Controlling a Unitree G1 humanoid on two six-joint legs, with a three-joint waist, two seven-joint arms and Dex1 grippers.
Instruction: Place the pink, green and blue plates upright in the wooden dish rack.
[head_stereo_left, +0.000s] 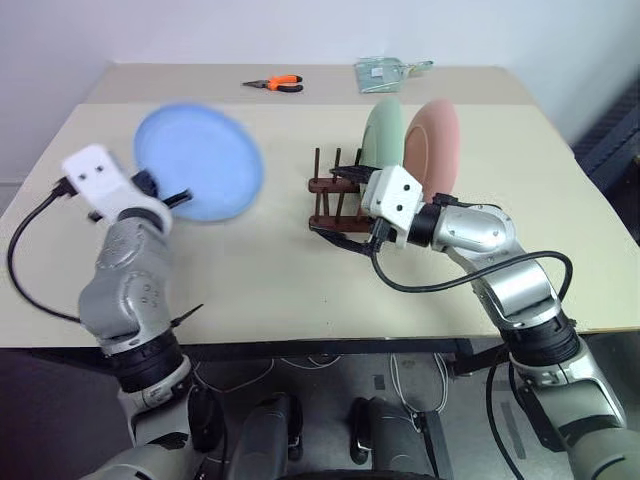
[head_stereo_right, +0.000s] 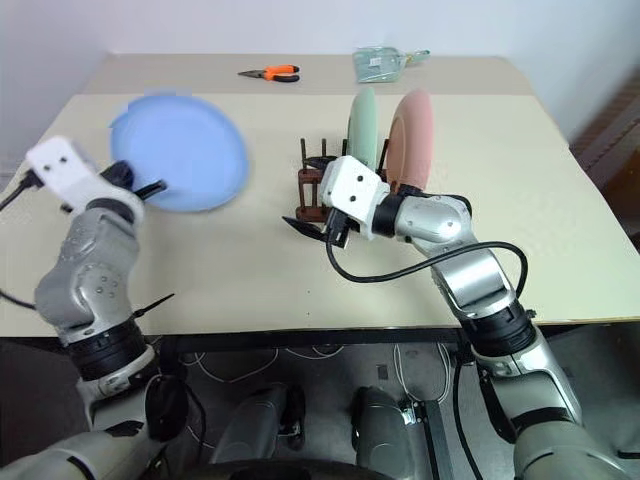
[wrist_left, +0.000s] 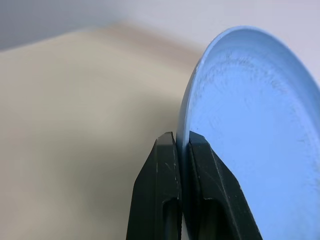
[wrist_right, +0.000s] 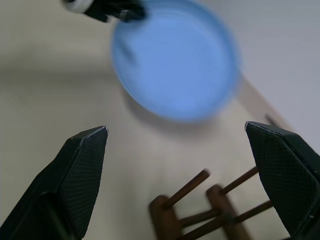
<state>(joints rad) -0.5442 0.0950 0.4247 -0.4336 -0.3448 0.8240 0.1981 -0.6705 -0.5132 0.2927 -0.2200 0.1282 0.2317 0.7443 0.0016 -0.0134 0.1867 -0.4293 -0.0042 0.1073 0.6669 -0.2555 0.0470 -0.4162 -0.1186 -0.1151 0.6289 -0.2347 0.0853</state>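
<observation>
- Left eye view: the green plate (head_stereo_left: 383, 132) and the pink plate (head_stereo_left: 433, 146) already stand upright in the wooden dish rack (head_stereo_left: 333, 196), side by side just behind the right pincer (head_stereo_left: 342, 206). That looks like two of the three done. The blue plate (head_stereo_left: 200, 161) is up off the surface (head_stereo_left: 260, 280), held at its edge by the left pincer (head_stereo_left: 172, 196), well away from the rack.
- Right eye view: same picture. The near pegs of the rack, on the right pincer's side of the green plate, seem free for the last plate, though the pincer hides part of them, so I can't be sure.
- Left wrist view: the left pincer's two fingers (wrist_left: 160, 195) are clamped on the rim of the blue plate, one on each face.
- Right wrist view: the right pincer's fingers (wrist_right: 82, 175) stand wide apart with nothing between them. The rack's end pegs sit just ahead of and below it, and the blue plate hangs further out beyond.
- What is left: bringing the blue plate across and standing it between the pegs.
</observation>
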